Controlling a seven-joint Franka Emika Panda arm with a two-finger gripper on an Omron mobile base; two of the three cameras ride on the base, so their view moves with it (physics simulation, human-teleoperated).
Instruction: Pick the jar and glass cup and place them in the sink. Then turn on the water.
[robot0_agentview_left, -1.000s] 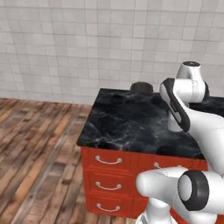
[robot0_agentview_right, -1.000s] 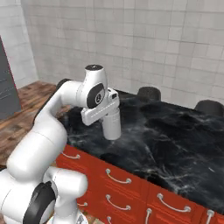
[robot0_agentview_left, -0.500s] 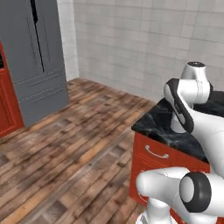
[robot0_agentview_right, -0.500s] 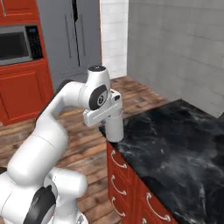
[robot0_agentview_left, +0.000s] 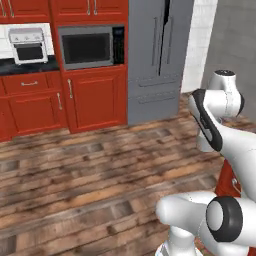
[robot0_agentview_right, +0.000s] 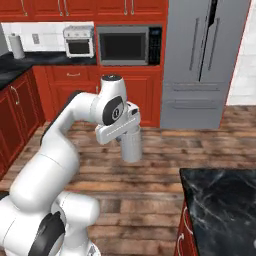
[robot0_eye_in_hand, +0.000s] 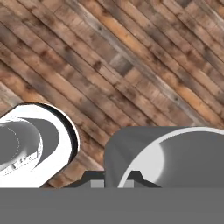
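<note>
Left base view: grey double-door fridge (robot0_agentview_left: 159, 55) right of built-in black microwave (robot0_agentview_left: 91, 46), right base view: pale grey translucent glass cup (robot0_agentview_right: 131, 144) hanging from gripper (robot0_agentview_right: 129, 135), above wood floor (robot0_agentview_right: 150, 175), left of black marble counter corner (robot0_agentview_right: 225, 200), hand view: cup rim (robot0_eye_in_hand: 175, 157) close, jaws nearly closed on it.

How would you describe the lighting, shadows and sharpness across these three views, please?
Left base view: flat, even rendered light, soft overall, faint sheen on the grey fridge. Right base view: similarly even, a pale marbled sheen on the black counter, no hard shadows on the wood floor. Hand view: floor planks fairly crisp, the glass cup close to the lens with smooth shading.
</note>
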